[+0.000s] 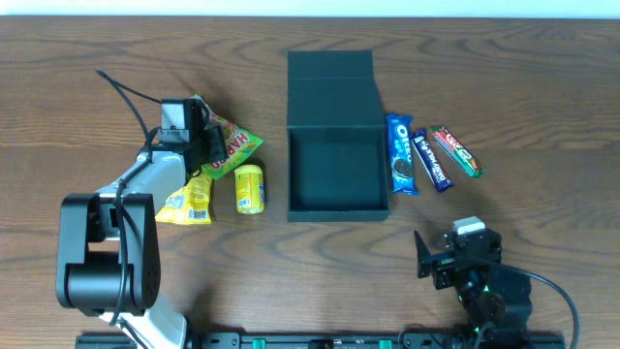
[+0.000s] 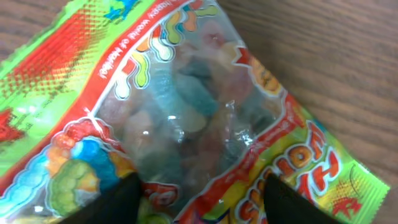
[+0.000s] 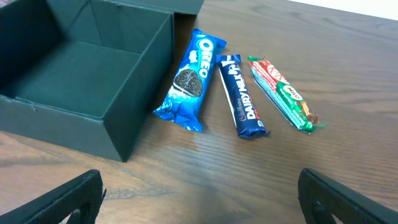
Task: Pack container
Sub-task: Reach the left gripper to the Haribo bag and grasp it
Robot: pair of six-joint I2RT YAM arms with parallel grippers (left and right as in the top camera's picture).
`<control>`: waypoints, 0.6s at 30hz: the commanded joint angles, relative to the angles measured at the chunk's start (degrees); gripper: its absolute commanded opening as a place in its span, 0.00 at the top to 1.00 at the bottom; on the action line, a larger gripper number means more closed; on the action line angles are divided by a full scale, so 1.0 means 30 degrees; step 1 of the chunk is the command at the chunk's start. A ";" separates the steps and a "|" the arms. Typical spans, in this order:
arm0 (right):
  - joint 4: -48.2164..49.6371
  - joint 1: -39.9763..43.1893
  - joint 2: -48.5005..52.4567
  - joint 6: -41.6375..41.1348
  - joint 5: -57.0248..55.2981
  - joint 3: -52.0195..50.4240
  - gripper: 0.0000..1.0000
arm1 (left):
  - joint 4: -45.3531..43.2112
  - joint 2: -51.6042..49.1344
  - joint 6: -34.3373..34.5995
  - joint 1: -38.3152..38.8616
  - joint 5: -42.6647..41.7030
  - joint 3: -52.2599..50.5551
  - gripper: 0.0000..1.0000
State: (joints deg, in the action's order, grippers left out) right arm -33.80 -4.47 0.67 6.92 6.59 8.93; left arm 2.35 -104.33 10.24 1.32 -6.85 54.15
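Your table (image 1: pixel 542 87) is brown wood grain, smooth, with a faint sheen. The container (image 3: pixel 68 127) is matt inside and out, stiff like card, and throws back no light. The gummy bag (image 2: pixel 186 112) is glossy, crinkled plastic film with a clear window that catches glare. The Oreo packet (image 3: pixel 189 81) and Dairy Milk bar (image 3: pixel 242 96) wear smooth, shiny wrappers. The red-and-green bar (image 3: pixel 283 93) sits in crinkly film. The fingers (image 2: pixel 118 202) of your left hand (image 2: pixel 196 202) look matt black.
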 commanded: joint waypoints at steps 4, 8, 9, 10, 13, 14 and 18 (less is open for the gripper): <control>0.0000 -0.0036 -0.0124 0.0080 -0.0131 -0.0058 0.01 | 0.0517 -0.0503 0.0240 -0.0058 0.0605 0.0240 0.78; 0.0000 -0.0036 -0.0124 0.0080 -0.0131 -0.0058 0.01 | 0.1005 -0.0692 0.0204 -0.0058 0.1005 0.0240 0.80; 0.0000 -0.0036 -0.0124 0.0080 -0.0131 -0.0058 0.01 | 0.1071 -0.0736 0.0175 -0.0058 0.1005 0.0240 0.79; 0.0000 -0.0036 -0.0124 0.0080 -0.0131 -0.0058 0.01 | 0.1100 -0.0845 0.0175 -0.0058 0.1005 0.0240 0.78; 0.0000 -0.0036 -0.0124 0.0080 -0.0131 -0.0058 0.01 | 0.1122 -0.1144 0.0197 -0.0058 0.0991 0.0240 0.45; 0.0000 -0.0036 -0.0124 0.0080 -0.0131 -0.0058 0.01 | 0.1122 -0.1217 0.0270 -0.0044 0.0947 0.0240 0.31; 0.0000 -0.0036 -0.0124 0.0080 -0.0131 -0.0058 0.01 | 0.1115 -0.1224 0.0532 -0.0044 0.0962 0.0240 0.32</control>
State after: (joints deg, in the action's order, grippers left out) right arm -33.78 -4.47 0.67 6.92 6.59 8.93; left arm 4.45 -105.34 10.83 1.56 -5.54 55.48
